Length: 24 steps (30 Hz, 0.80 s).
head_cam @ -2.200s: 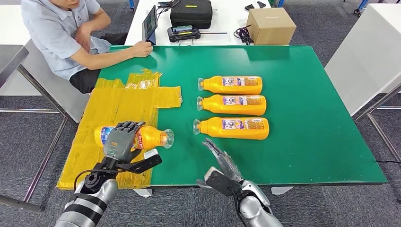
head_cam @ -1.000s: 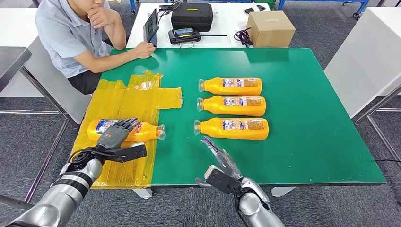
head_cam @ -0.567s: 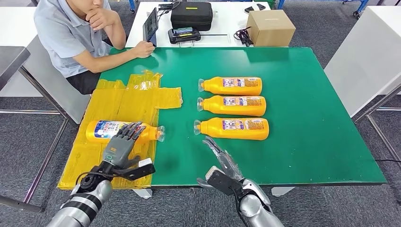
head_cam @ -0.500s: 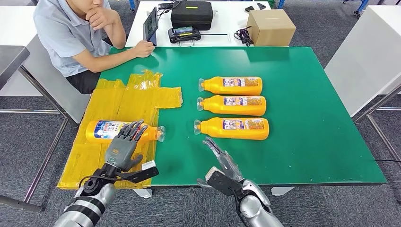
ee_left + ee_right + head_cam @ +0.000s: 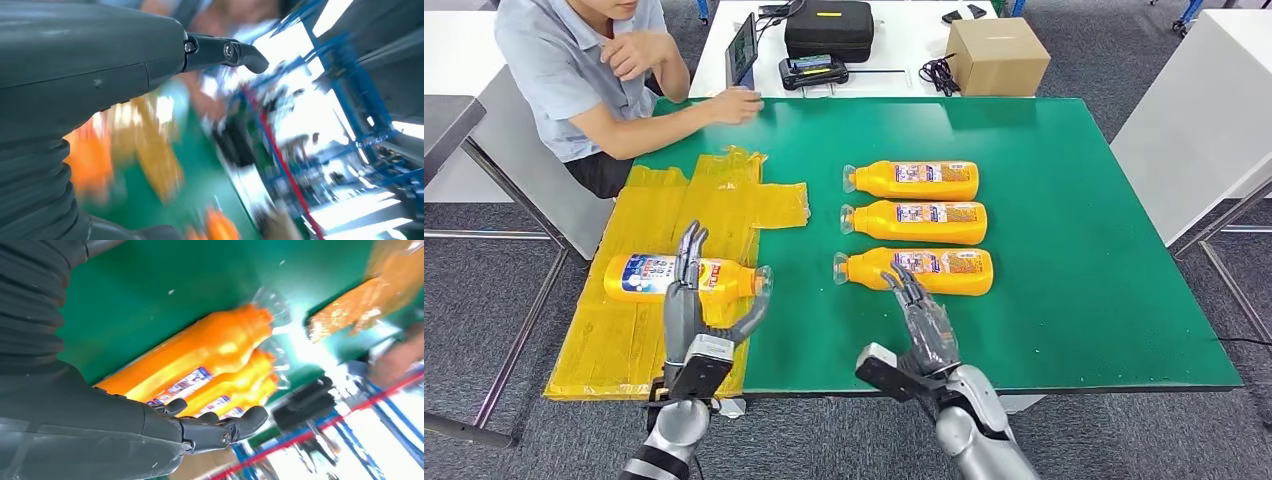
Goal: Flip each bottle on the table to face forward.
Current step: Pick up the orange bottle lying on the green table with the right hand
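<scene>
An orange bottle (image 5: pixel 639 277) lies on its side on the yellow sheet (image 5: pixel 684 215), label up, neck pointing right. My left hand (image 5: pixel 694 305) stands just in front of it with fingers spread and upright, holding nothing; the left wrist view of this hand (image 5: pixel 100 55) is blurred. Three more orange bottles lie in a row on the green table (image 5: pixel 1074 250), necks to the left: far (image 5: pixel 914 180), middle (image 5: pixel 916 222), near (image 5: pixel 949 272). My right hand (image 5: pixel 922 325) is open, fingertips at the near bottle's front edge. The right wrist view has the hand (image 5: pixel 150 430) over the row of bottles (image 5: pixel 200 360).
A person (image 5: pixel 564 70) sits at the table's far left corner with one hand (image 5: pixel 734 105) on the green top. Behind the table stand a cardboard box (image 5: pixel 996 55), a black case (image 5: pixel 828 28) and a tablet (image 5: pixel 742 45). A white table (image 5: pixel 1204 110) is at the right.
My left hand let go of the bottle on the yellow sheet and rose with fingers upright. My right hand moved forward to the near bottle. The person lowered a hand from the face.
</scene>
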Each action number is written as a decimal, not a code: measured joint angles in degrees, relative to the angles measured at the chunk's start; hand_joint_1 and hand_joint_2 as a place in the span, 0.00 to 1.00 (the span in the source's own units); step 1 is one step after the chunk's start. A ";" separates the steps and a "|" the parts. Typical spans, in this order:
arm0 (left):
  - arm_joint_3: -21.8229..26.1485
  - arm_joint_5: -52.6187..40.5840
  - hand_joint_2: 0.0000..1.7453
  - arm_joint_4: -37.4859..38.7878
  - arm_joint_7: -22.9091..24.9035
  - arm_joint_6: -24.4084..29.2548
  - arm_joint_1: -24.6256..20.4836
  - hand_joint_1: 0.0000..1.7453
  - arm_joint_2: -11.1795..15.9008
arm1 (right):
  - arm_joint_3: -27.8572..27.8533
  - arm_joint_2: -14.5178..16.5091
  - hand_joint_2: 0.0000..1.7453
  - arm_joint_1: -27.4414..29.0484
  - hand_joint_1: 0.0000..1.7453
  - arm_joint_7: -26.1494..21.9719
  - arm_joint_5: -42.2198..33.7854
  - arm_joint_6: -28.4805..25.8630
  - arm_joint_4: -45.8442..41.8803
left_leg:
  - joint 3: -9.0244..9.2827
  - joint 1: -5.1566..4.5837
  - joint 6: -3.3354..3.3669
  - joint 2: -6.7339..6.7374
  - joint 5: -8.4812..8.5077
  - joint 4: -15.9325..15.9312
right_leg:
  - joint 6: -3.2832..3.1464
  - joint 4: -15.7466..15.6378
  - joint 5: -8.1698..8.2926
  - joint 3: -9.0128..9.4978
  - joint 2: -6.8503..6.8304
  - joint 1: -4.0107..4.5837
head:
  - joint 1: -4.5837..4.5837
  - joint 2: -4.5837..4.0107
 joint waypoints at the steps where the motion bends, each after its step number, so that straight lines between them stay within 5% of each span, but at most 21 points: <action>1: -1.14 3.75 1.00 -0.51 0.03 -1.04 0.52 0.00 -0.58 | -0.26 -0.69 1.00 -0.97 0.00 0.39 -0.91 1.82 0.30 | 0.00 -0.01 0.00 -0.01 0.00 0.01 | 0.01 0.00 0.01 0.00 -0.01 -0.01 | 0.00 0.00; 7: -5.61 9.81 1.00 -1.40 -0.48 -2.03 1.69 0.00 -1.87 | -1.63 -3.25 1.00 -4.50 0.00 0.41 -1.60 4.83 2.14 | -0.01 -0.02 0.02 0.01 0.01 0.02 | 0.05 0.00 0.04 0.00 0.00 -0.01 | -0.02 0.00; 16: -10.09 16.05 1.00 -1.80 -0.01 -5.98 2.48 0.00 -2.36 | -0.72 -6.18 1.00 -15.57 0.00 4.74 8.02 3.94 10.63 | -0.04 -0.02 0.07 0.01 0.06 0.02 | 0.07 0.02 0.06 -0.01 0.00 -0.01 | 0.00 0.00; 24: -10.96 18.84 1.00 -2.73 3.74 -8.66 2.70 0.00 -2.36 | 3.73 -6.41 1.00 -18.78 0.00 10.44 14.23 4.32 13.44 | -0.05 -0.01 0.06 -0.02 0.05 0.03 | 0.09 0.02 0.06 -0.03 -0.02 0.00 | -0.02 0.00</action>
